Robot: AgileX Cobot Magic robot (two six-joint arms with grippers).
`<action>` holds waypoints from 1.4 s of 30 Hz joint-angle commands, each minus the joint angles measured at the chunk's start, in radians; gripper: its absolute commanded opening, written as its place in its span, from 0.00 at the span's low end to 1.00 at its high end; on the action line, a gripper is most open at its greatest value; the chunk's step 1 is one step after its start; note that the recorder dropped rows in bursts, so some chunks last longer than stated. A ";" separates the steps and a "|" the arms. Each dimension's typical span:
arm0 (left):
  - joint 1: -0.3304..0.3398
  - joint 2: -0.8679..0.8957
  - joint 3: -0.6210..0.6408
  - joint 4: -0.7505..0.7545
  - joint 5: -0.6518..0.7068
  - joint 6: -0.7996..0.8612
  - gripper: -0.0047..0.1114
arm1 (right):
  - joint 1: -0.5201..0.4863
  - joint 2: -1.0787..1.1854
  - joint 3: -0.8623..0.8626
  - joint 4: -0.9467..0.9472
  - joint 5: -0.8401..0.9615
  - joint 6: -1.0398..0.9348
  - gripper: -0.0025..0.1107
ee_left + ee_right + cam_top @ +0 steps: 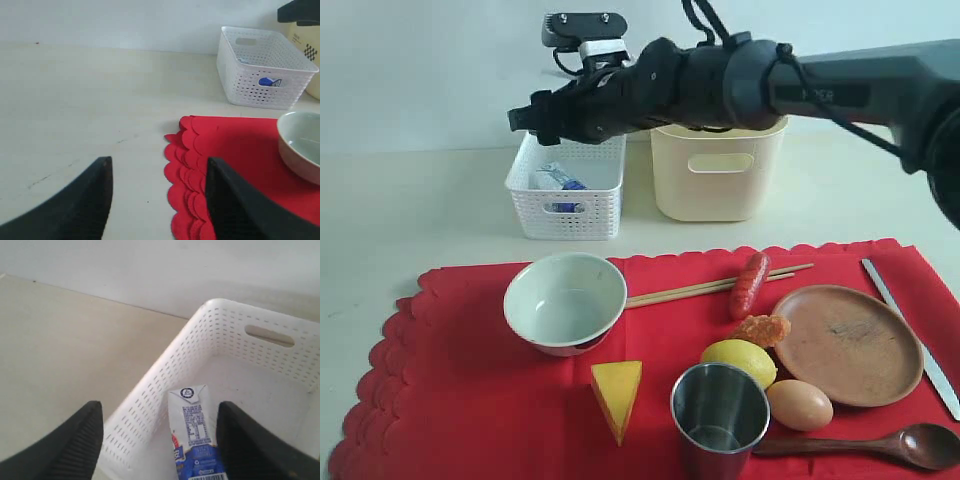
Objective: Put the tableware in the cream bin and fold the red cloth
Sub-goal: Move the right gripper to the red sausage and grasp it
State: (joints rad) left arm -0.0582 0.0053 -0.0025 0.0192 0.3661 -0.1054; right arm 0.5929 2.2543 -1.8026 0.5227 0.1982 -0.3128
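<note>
On the red cloth lie the pale bowl, wooden chopsticks, brown plate, steel cup, silver knife and dark spoon. The cream bin stands behind the cloth. My right gripper has reached across the cream bin and hangs open above the white basket, holding nothing. My left gripper is open well above the table at the cloth's scalloped left edge; the exterior view does not show it.
A blue-and-white carton lies inside the white basket. Among the tableware on the cloth are a cheese wedge, a lemon, an egg, a sausage and an orange crumbed piece.
</note>
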 commanded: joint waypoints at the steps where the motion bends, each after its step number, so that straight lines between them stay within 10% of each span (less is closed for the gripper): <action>1: 0.002 -0.005 0.003 -0.003 -0.010 -0.003 0.51 | 0.001 -0.082 -0.009 -0.084 0.147 0.009 0.58; 10: 0.002 -0.005 0.003 -0.003 -0.010 -0.003 0.51 | 0.001 -0.304 0.018 -0.298 0.549 0.065 0.55; 26: 0.002 -0.005 0.003 -0.003 -0.010 -0.003 0.51 | 0.001 -0.751 0.564 -0.570 0.467 0.075 0.51; 42: 0.002 -0.005 0.003 -0.003 -0.010 -0.003 0.51 | -0.001 -0.785 0.696 -0.707 0.654 0.033 0.51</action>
State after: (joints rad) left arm -0.0582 0.0053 -0.0025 0.0192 0.3661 -0.1054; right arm 0.5929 1.4551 -1.1178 -0.1227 0.8596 -0.3386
